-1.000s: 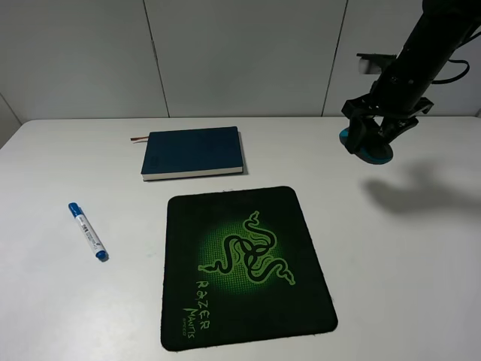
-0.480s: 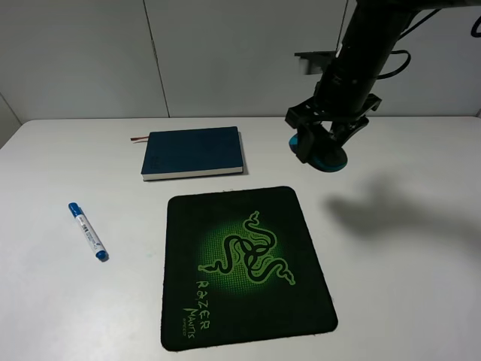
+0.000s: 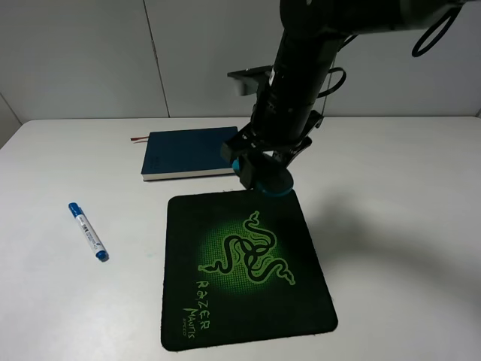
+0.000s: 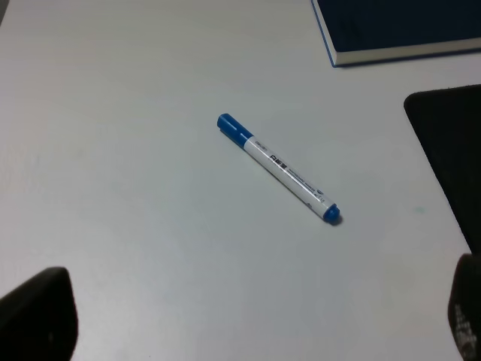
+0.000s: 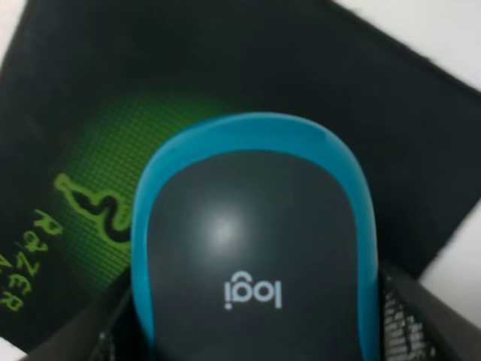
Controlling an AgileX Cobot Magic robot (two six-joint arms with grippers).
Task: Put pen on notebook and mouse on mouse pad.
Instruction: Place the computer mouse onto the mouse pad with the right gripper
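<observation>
**Mouse held above pad edge: early release to be avoided**

The mouse (image 3: 264,180) is grasped by the right hand (image 3: 259,171), which is clenched on its teal sides. It is held in the air over the far edge of the mouse pad (image 3: 301,301), near the notebook (image 3: 192,150). It is not yet set down.

Some risks are judged from this position. If the mouse is released from this height, it may bounce or tip and end partly off the pad, because only the far border seems to lie under it. The sides are smooth and curved, so a slip inside the grip is also possible. If the arm is lowered too near the notebook, its corner may be pushed.

The right arm is reached across the middle of the worktop (image 3: 406,226), with the wrist pointed steeply down. The left hand (image 4: 248,323) is spread wide and holds nothing; it is held in the air short of the pen (image 4: 278,167), which lies flat on the worktop, well apart from the notebook.
</observation>
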